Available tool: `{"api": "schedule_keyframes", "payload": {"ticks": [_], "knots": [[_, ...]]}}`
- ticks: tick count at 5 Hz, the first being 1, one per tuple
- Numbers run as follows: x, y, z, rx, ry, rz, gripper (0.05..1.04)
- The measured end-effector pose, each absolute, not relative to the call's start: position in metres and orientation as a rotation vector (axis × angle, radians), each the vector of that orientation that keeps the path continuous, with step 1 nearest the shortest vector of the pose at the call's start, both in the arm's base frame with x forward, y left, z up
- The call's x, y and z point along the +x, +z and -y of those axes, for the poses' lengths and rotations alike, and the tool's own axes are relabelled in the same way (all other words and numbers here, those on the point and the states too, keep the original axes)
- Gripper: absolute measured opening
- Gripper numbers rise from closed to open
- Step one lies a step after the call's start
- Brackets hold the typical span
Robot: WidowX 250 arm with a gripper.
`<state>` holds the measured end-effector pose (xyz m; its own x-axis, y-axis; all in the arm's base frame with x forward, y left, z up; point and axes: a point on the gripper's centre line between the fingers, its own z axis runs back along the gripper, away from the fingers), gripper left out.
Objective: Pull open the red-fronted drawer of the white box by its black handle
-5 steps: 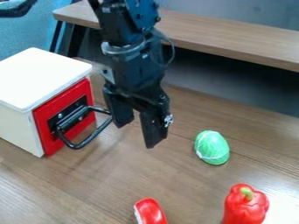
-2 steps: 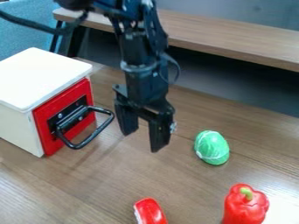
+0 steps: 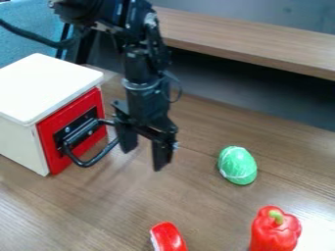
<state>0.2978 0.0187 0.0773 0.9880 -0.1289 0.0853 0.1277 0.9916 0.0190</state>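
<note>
Handle (image 3: 100, 158) — juts lower-right; long axis diagonal

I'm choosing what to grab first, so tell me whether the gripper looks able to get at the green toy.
Probably yes: the gripper hangs open and empty, nothing stands between it and the green toy, and the red pepper sits apart, nearer the camera.

Brown wood-grain tabletop (image 3: 216, 211) across the foreground, grain and seams running at a slant. Bright white glare (image 3: 319, 236) on it at lower right. Behind, a long, flat brown wooden board (image 3: 242, 38), dark shadowy space (image 3: 262, 93) underneath. Black slanted leg (image 3: 84, 46) near its left end. Plain grey surface (image 3: 262, 12) beyond, top right. Blue textured fabric-like panel (image 3: 27, 13), upper left.
</note>
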Motion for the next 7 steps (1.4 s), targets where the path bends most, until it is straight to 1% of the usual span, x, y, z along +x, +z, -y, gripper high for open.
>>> {"api": "schedule_keyframes", "payload": {"ticks": [3, 5, 7], "knots": [[0.293, 0.077, -0.047, 0.01, -0.064, 0.072, 0.999], [0.289, 0.077, -0.067, 0.025, -0.021, 0.065, 0.999], [0.289, 0.061, -0.077, 0.029, -0.01, 0.026, 0.999]]}}
